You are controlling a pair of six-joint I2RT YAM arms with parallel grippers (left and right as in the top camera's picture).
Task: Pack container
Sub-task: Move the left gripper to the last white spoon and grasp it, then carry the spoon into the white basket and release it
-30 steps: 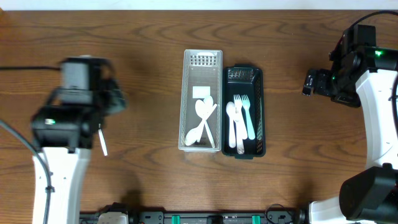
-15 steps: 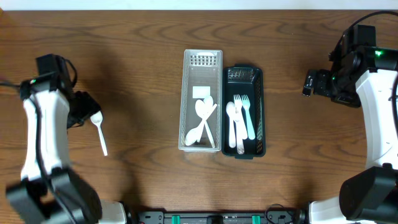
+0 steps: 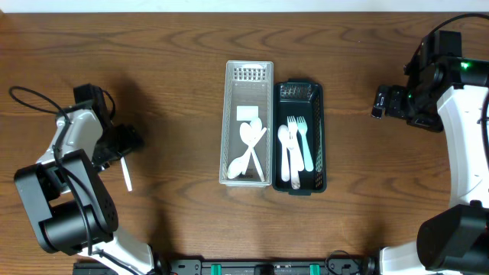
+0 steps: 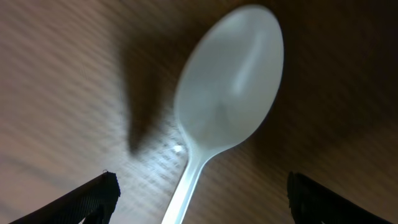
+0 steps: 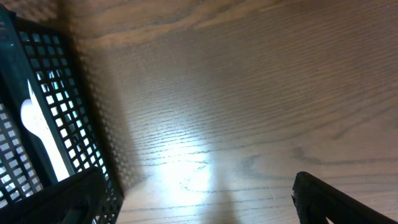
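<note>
A loose white plastic spoon [image 3: 125, 176] lies on the wooden table at the left. In the left wrist view its bowl [image 4: 233, 81] fills the frame and its handle runs down between my fingertips. My left gripper [image 3: 127, 143] is open and low over the spoon's bowl end, one finger [image 4: 87, 199] on each side of the handle, not closed on it. A clear basket [image 3: 249, 76] holds white spoons. A black basket [image 3: 299, 92] beside it holds forks and a spoon. My right gripper [image 3: 377, 101] is open and empty, to the right of the black basket [image 5: 43, 124].
The two baskets stand side by side in the middle of the table. Bare wood lies between the loose spoon and the baskets. My right gripper [image 5: 199, 193] hovers over bare wood.
My left arm has swung down and settled over the loose spoon, covering its bowl in the overhead view. The spoon, the baskets and the right arm have not moved.
</note>
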